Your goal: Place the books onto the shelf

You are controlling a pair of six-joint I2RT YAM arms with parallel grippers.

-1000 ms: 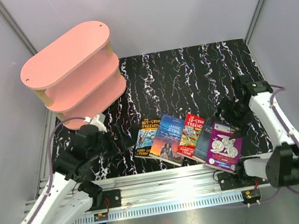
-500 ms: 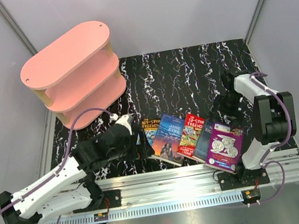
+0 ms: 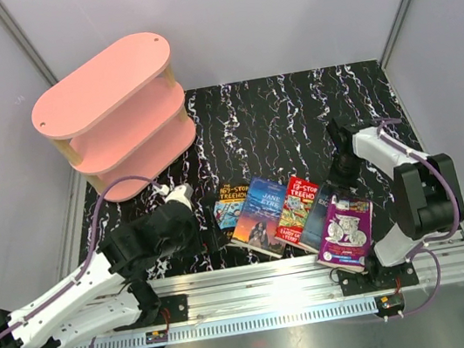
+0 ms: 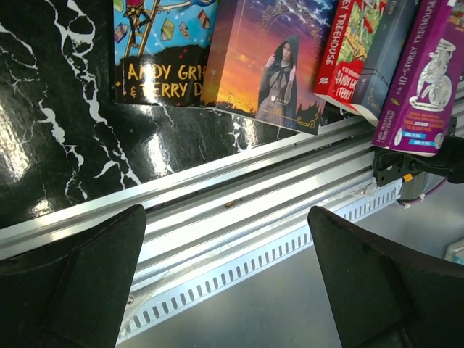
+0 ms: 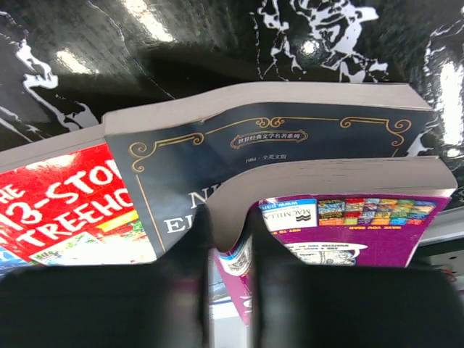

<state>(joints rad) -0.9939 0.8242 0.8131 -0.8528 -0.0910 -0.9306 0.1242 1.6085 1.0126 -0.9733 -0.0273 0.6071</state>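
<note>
Right claw (image 5: 226, 228) is pinched onto the purple book (image 5: 348, 221). Its 2 fingers (image 5: 190, 254) are tight on either side of the book's far edge near a corner, with the pages curling up between them. That purple book lies partly over the dark blue "Nineteen Eighty-Four" (image 5: 290, 134), and the red Treehouse (image 5: 65, 196) sits just beside that.

In the top view all 5 books lie fanned in a row on the table, near its front edge. Jane Eyre (image 3: 259, 214) and the blue-yellow Treehouse (image 3: 227, 212) make up the left end.

Left claw (image 3: 211, 235) is just beside that blue-yellow cover with its jaws spread wide and nothing in them. It hangs well above the table, just behind the aluminium rail (image 3: 258, 280).

The pink shelf (image 3: 103, 84) stands at the far-left corner with its 3 oval boards stacked on pale posts, well apart from the books.

The table (image 3: 277, 123) is glossy black with white marble veins, and pale grey walls (image 3: 276, 8) close in the cell.
</note>
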